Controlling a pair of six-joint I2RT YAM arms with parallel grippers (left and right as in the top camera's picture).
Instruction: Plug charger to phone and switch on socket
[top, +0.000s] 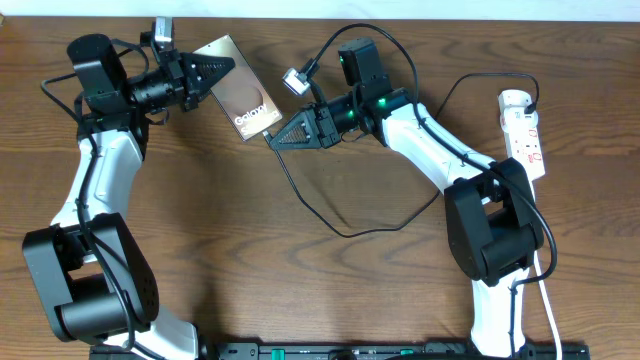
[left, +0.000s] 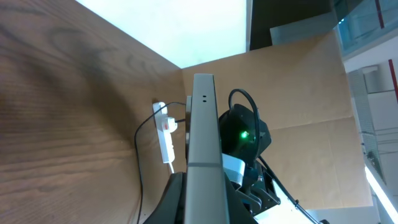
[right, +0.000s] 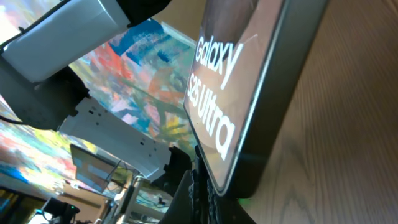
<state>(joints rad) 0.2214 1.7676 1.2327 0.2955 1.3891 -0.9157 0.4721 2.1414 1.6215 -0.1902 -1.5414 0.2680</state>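
Observation:
The bronze-brown phone (top: 243, 98) is held tilted above the table, "Galaxy" lettering up. My left gripper (top: 222, 70) is shut on its far end; in the left wrist view the phone's grey edge (left: 202, 124) stands between the fingers (left: 202, 208). My right gripper (top: 272, 138) is at the phone's near end, fingers pressed together on the charger tip, which is mostly hidden. In the right wrist view the fingers (right: 202, 190) touch the lower corner of the phone (right: 249, 81). The black charger cable (top: 345, 232) loops from there toward the white socket (top: 524, 125).
The socket stands at the right back edge with its white cord running down the right side; it also shows in the left wrist view (left: 165, 134). A grey camera on a black lead (top: 293, 80) is mounted on the right arm. Brown cardboard stands beyond the table.

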